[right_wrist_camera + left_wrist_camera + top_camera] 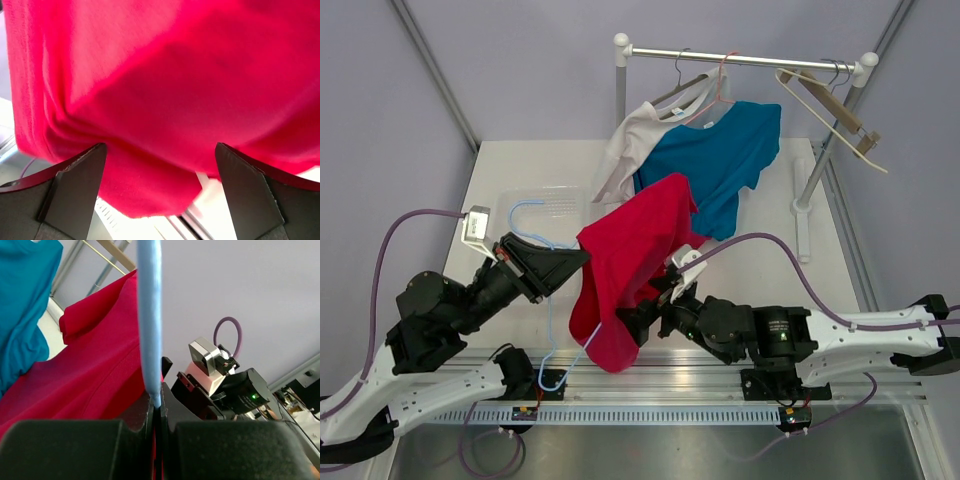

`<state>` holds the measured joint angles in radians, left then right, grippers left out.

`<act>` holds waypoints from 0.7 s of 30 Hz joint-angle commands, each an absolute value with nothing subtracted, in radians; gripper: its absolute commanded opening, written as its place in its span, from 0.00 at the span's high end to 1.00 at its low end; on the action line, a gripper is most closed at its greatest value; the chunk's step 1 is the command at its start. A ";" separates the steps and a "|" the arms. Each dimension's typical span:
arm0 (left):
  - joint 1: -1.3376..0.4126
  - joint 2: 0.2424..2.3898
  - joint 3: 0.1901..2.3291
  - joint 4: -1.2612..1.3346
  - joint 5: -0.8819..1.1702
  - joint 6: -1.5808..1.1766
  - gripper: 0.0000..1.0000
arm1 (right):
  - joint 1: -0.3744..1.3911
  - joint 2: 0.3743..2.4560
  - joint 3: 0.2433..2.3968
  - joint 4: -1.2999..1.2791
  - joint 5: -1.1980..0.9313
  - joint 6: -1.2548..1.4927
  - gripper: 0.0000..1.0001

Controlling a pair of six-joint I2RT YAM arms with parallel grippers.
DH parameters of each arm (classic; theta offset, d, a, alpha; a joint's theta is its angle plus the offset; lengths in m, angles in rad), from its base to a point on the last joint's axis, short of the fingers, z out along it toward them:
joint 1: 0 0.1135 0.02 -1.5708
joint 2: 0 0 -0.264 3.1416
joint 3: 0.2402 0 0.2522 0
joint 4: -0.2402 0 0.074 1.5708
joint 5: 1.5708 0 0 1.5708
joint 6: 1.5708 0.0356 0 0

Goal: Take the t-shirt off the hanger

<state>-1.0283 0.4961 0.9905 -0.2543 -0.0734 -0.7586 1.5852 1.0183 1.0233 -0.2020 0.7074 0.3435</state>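
Note:
A red t-shirt [632, 262] hangs on a light blue hanger [554, 322] held up over the table's near edge. My left gripper [572, 262] is shut on the hanger's thin blue bar [150, 320], with the red shirt [90, 375] just right of it. My right gripper [638, 318] is open just right of the shirt's lower part. In the right wrist view the red cloth [160, 90] fills the frame and hangs between the spread fingers [75, 175], which are not closed on it.
A clothes rail [740, 58] stands at the back with a blue t-shirt [720, 160], a beige t-shirt [635, 140] and an empty wooden hanger [830, 110]. A clear tray [545, 205] lies on the table at the left.

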 commanded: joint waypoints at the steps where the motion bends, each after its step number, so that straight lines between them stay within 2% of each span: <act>1: -1.028 0.477 1.029 -0.187 -0.006 -0.788 1.00 | 1.569 1.048 1.081 -0.086 0.646 0.242 0.01; 10: -1.028 0.465 1.009 -0.219 -0.093 -0.752 1.00 | 1.575 1.028 1.121 -0.224 0.512 0.426 0.05; 12: -1.028 0.475 1.000 -0.219 -0.173 -0.733 1.00 | 1.617 1.025 1.143 -0.311 0.531 0.497 0.05; 16: -1.026 0.529 0.996 -0.207 -0.265 -0.706 1.00 | 1.747 1.084 1.251 -0.467 0.707 0.500 0.06; 21: -1.028 0.574 0.983 -0.126 -0.334 -0.701 1.00 | 1.822 1.192 1.405 -0.491 0.764 0.440 0.21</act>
